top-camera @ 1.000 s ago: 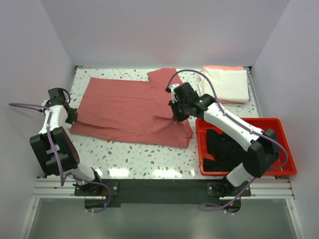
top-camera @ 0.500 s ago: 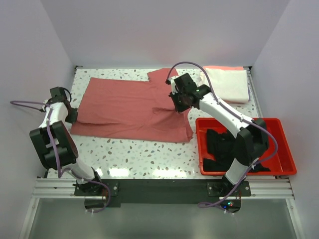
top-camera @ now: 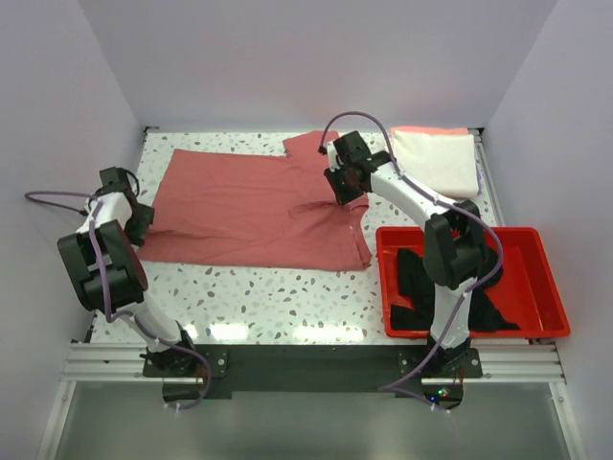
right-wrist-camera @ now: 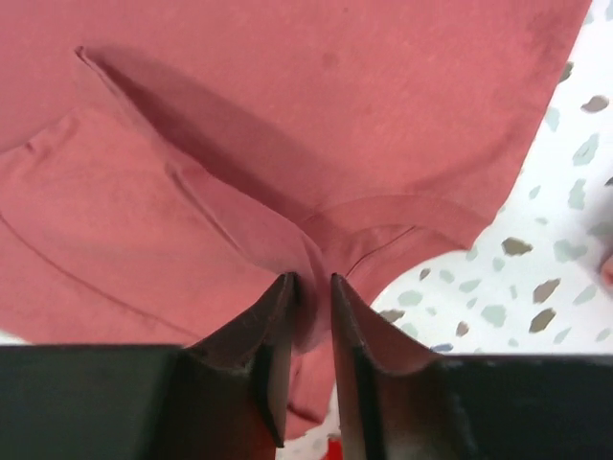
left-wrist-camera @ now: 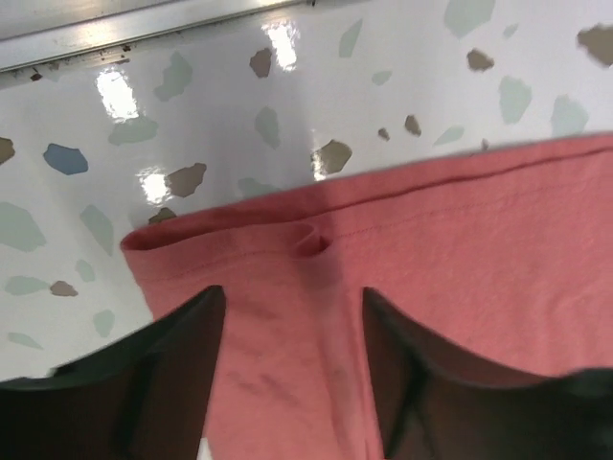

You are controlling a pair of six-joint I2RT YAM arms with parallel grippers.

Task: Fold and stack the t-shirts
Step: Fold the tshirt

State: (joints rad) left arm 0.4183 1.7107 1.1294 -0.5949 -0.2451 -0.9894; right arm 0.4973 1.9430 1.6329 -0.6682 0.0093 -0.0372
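Observation:
The dusty rose-red t-shirt (top-camera: pixel 249 206) lies spread flat across the table's middle. My left gripper (top-camera: pixel 137 222) is at its near left corner. In the left wrist view its jaws (left-wrist-camera: pixel 292 316) stand wide apart over the hemmed corner of that shirt (left-wrist-camera: pixel 460 240), holding nothing. My right gripper (top-camera: pixel 343 195) is at the shirt's right side, and in the right wrist view (right-wrist-camera: pixel 313 287) its jaws are narrow with a raised fold of red cloth (right-wrist-camera: pixel 287 96) pinched between them. A folded cream-white t-shirt (top-camera: pixel 436 161) lies at the back right over a peach-pink one (top-camera: pixel 426 129). A black t-shirt (top-camera: pixel 426 278) is bunched in the tray.
A rigid red plastic tray (top-camera: pixel 536 235) stands at the near right, close to the right arm's elbow. White walls close in the table on the left, back and right. Bare speckled tabletop (top-camera: pixel 268 292) runs along the front, below the shirt.
The left gripper has opened and let go of the shirt's corner. The right gripper has carried its fold of red cloth toward the back of the table.

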